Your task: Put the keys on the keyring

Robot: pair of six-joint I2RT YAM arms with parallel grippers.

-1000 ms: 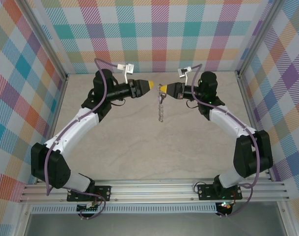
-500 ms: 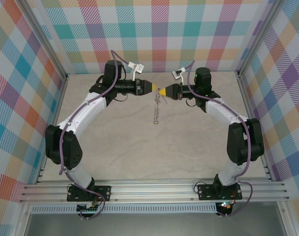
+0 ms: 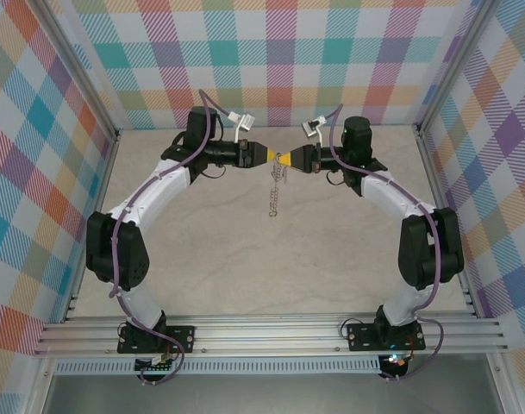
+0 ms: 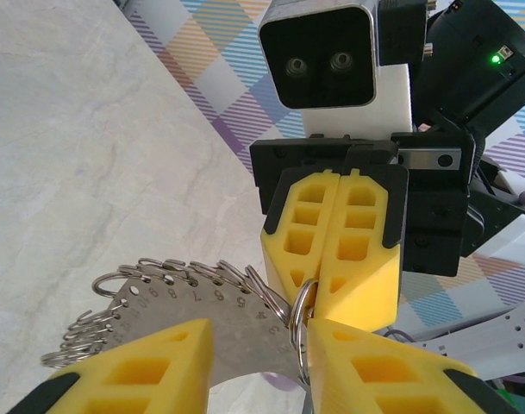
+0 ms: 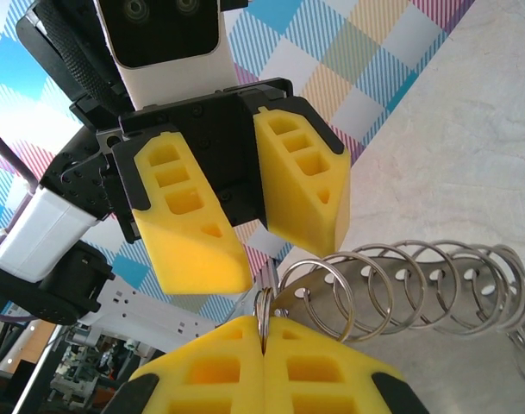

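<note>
The keyring (image 3: 277, 191) is a curved grey metal plate (image 4: 202, 319) with numbered holes, fringed with silvery wire loops (image 5: 400, 285). It hangs in the air from my right gripper (image 3: 284, 160), which is shut on one end loop (image 5: 264, 310). My left gripper (image 3: 269, 157) faces it tip to tip and is open. Its yellow fingers straddle the plate's end and the pinched loop (image 4: 307, 302), and the right finger (image 4: 391, 371) lies beside that loop. A bit of lilac (image 4: 279, 382) peeps out under the plate, likely the keys' head.
The beige table (image 3: 202, 250) lies well below the hanging keyring. Checked walls (image 3: 279, 52) and metal frame posts (image 3: 426, 155) close in the back and sides. Both arms arch up from the near rail (image 3: 271, 332).
My left arm has swung in toward the right gripper until the tips meet, and its jaws have narrowed. The right gripper has shifted slightly left, still holding the keyring.
</note>
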